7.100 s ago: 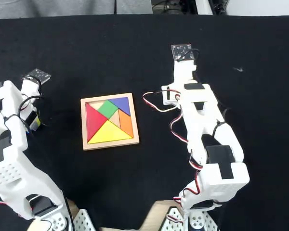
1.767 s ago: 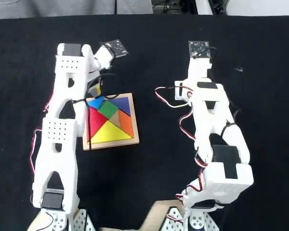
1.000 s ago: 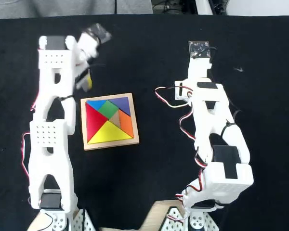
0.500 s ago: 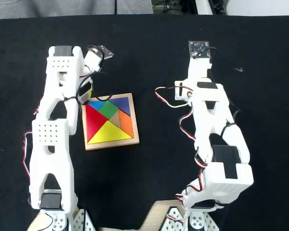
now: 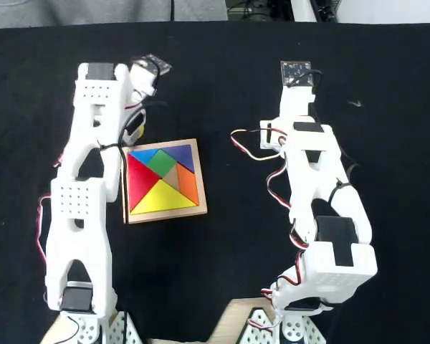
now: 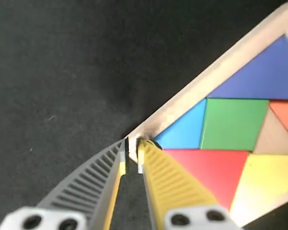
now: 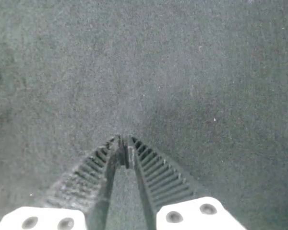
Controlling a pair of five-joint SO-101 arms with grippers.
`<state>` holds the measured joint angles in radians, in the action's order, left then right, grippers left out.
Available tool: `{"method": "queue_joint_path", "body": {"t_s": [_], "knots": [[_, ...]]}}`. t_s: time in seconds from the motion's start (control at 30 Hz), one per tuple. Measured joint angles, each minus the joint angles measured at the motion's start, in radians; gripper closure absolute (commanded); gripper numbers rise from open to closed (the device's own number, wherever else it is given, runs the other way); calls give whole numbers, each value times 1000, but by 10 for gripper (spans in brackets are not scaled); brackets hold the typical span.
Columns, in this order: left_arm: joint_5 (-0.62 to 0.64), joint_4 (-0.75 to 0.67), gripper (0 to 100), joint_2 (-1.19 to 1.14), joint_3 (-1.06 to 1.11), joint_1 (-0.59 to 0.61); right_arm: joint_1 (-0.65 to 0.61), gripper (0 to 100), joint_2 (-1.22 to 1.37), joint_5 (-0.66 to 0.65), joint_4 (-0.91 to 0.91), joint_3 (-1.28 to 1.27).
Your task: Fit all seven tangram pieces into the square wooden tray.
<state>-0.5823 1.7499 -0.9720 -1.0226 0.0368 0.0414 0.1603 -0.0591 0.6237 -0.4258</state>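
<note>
The square wooden tray point(image 5: 161, 214) lies left of centre and holds red point(image 5: 140, 183), yellow point(image 5: 161, 197), green point(image 5: 160, 161), light blue point(image 5: 143, 155), dark blue point(image 5: 183, 156), orange point(image 5: 188, 183) and tan point(image 5: 172, 175) pieces lying flat. My left gripper point(image 5: 132, 136) hangs at the tray's far-left corner. In the left wrist view the gripper point(image 6: 132, 146) has its fingers nearly together, with the tips at the rim point(image 6: 221, 67) beside the light blue triangle point(image 6: 182, 134). My right gripper point(image 7: 123, 143) is shut over bare black cloth, holding nothing.
The right arm point(image 5: 308, 165) stretches over the cloth to the right of the tray, well apart from it. Black cloth surrounds the tray on all sides. A wooden board edge point(image 5: 233, 315) shows at the near side between the arm bases.
The left arm came in from the left edge, and the light blue triangle now lies in the tray. It pulled back up and left, then dropped to the tray's corner. The right arm shifted a little to the right and away.
</note>
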Motion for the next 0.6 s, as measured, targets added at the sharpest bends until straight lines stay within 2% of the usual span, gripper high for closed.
{"method": "queue_joint_path", "body": {"t_s": [0.27,0.47,0.6], "knots": [[3,-2,943,44,269,91,0,987,0,0,0,0],[43,-104,943,74,396,71,0,987,0,0,0,0],[72,-126,943,84,407,32,0,987,0,0,0,0]]}}
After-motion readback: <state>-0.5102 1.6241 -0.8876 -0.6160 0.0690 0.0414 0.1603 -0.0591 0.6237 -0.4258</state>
